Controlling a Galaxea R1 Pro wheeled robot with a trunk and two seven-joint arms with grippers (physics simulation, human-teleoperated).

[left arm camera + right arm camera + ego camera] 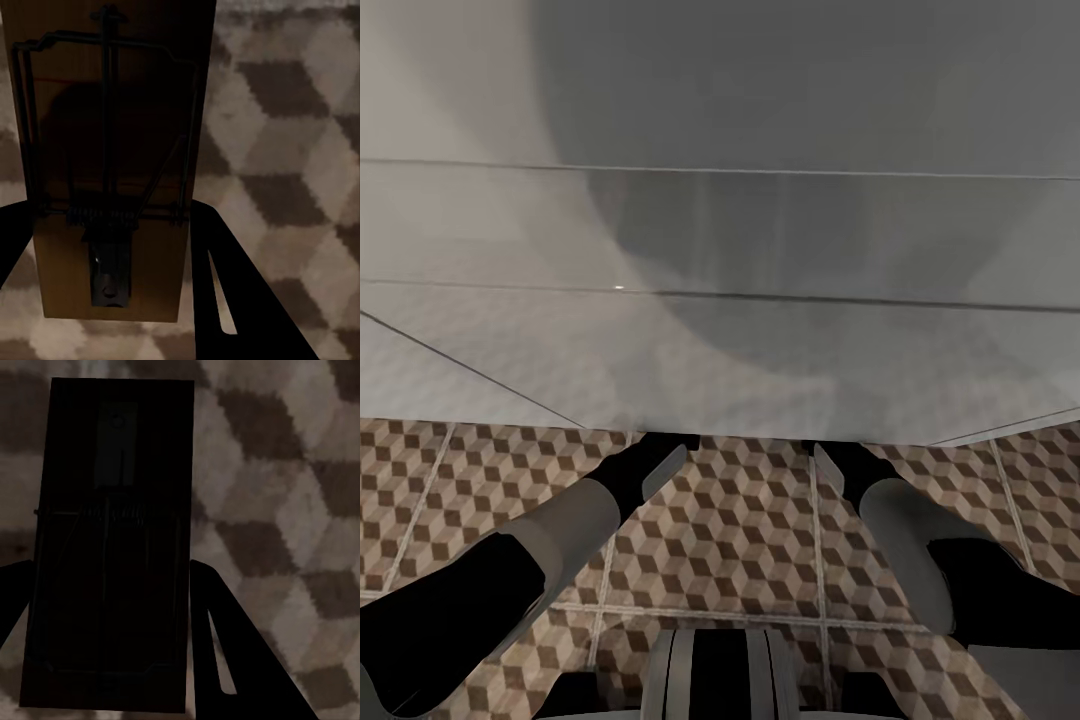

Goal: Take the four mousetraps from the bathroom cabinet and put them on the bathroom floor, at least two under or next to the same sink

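Mousetraps sit pinched in both grippers — left one, right one — over the cube-patterned floor; releasing from height could bounce them away from the sink.

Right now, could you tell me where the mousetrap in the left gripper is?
In the left wrist view the mousetrap sits between the left gripper's fingers, above the cube-patterned floor.

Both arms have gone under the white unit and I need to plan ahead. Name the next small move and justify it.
Probably lower both arms a little and open the fingers. Each wrist view shows a mousetrap between dark fingers, with the cube-patterned bathroom floor close behind it. In the head view both forearms reach under a white, glossy overhanging surface, seemingly the sink, so releasing here should suit the task.
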